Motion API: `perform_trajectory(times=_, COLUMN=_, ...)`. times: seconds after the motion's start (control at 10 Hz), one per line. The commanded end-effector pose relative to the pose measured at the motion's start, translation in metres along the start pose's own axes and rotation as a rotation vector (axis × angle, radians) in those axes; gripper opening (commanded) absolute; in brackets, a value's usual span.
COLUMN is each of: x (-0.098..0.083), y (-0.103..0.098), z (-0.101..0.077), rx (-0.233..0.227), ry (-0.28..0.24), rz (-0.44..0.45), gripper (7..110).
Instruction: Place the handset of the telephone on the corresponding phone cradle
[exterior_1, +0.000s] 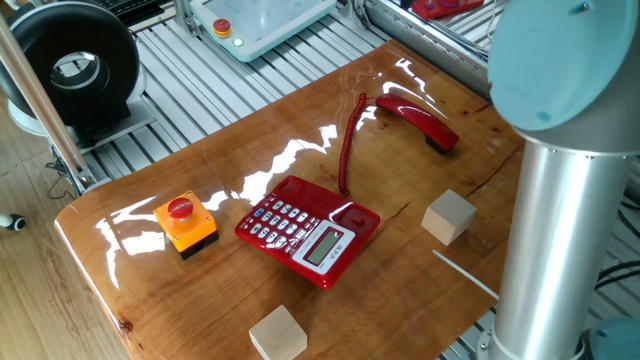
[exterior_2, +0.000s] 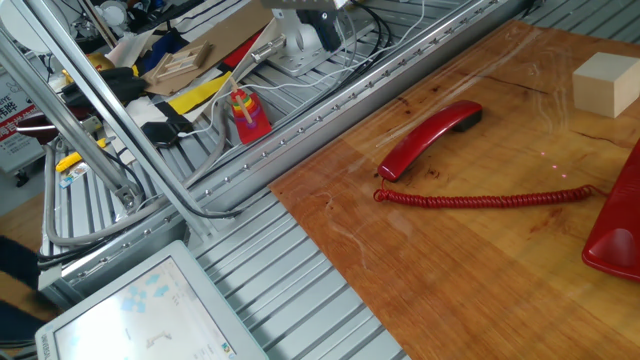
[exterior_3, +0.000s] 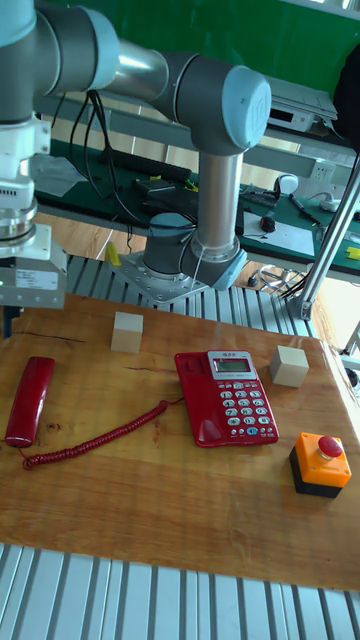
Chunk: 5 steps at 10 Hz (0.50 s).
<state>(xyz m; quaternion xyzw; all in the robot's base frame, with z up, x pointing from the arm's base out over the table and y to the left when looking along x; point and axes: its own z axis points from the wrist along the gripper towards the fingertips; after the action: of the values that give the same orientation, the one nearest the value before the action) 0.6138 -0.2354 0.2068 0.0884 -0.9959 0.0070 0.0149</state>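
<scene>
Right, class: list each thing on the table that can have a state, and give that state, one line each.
handset: off the phone, lying flat on the table.
phone cradle: empty.
cord: stretched out across the wood.
red button: untouched; pressed or not, cannot tell.
gripper: at the table edge, fingers hidden.

Orange button box (exterior_1: 186, 223) near table's (exterior_1: 200, 160) end; two wooden cubes (exterior_1: 448, 216) (exterior_1: 277, 333) well apart.
</scene>
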Motion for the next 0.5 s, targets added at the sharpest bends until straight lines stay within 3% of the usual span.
perform_trajectory(times=0.0, x=-0.0377, y=-0.0049, z=0.0207, rx=0.009, ry=-0.116, rz=0.079, gripper=7)
perform_trajectory(times=0.1, x=-0.0447, y=-0.0049, z=0.0272, rx=0.023, ry=-0.13, rz=0.083, gripper=7)
perform_trajectory(times=0.2, x=-0.0405, y=-0.0088, z=0.0275, rx=0.039, ry=-0.114, rz=0.101, gripper=7)
perform_trajectory(times=0.4, x=-0.0391, y=-0.0058, z=0.0278, rx=0.028, ry=-0.107, rz=0.085, gripper=7)
